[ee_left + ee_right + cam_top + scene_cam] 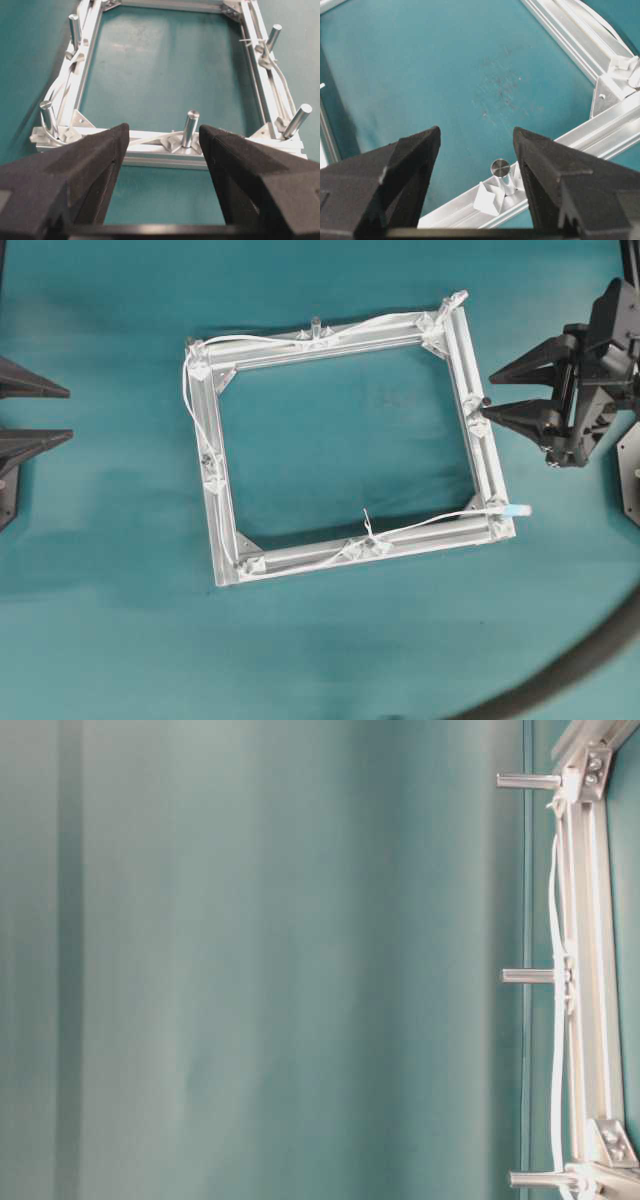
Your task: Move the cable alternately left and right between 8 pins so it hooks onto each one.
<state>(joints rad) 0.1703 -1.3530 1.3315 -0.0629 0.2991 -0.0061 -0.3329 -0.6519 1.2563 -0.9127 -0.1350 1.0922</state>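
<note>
The white cable (300, 562) lies along the silver frame (487, 462). Its light-blue plug (518, 510) sits at the lower right corner and its knot (368, 525) on the bottom rail. From there the cable runs up the left rail and along the top rail to the far right corner. Upright pins (316, 325) stand on the rails. My left gripper (70, 414) is open at the left edge, facing a pin (190, 127) between its fingers' line of sight. Beside the right rail, my right gripper (488, 393) is open with a pin (501, 170) just ahead of it. Neither holds anything.
A thick dark hose (575, 665) curves across the lower right corner of the teal table. In the table-level view the frame (590, 920) appears sideways, with three pins (527, 976) and the cable (554, 920) along it.
</note>
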